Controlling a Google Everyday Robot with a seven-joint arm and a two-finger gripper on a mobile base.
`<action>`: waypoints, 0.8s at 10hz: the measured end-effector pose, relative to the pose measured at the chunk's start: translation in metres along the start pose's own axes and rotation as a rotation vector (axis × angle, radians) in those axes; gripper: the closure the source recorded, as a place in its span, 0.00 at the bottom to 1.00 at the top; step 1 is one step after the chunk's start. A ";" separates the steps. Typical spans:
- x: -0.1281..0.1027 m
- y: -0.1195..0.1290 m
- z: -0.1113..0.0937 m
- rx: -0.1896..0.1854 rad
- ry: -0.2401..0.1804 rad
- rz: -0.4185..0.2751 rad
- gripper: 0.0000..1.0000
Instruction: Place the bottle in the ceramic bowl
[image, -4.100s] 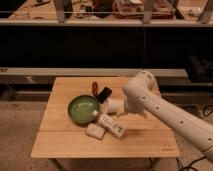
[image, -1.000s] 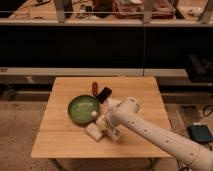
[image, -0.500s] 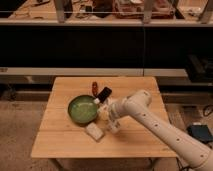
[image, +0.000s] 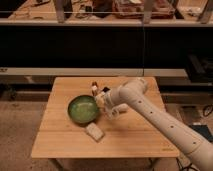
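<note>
The green ceramic bowl (image: 82, 109) sits on the left middle of the wooden table (image: 135, 137). My gripper (image: 108, 105) hangs just right of the bowl's right rim, at the end of the white arm that comes in from the lower right. It is shut on the slim white bottle (image: 102, 101), which is held off the table with its end toward the small brown item behind the bowl. The gripper hides much of the bottle.
A small whitish block (image: 94, 131) lies on the table just in front of the bowl. A small brown item (image: 93, 88) and a dark item (image: 105, 90) stand behind the bowl. Dark shelving runs behind the table.
The bottle lay on the table in front of the arm 4 s ago. My gripper came down on it, lifted it, and moved it back and left to the bowl's right rim.
</note>
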 end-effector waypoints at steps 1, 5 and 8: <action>0.013 -0.005 0.006 0.013 0.003 -0.009 1.00; 0.048 -0.046 0.054 0.082 -0.044 -0.077 0.95; 0.043 -0.069 0.097 0.093 -0.127 -0.127 0.61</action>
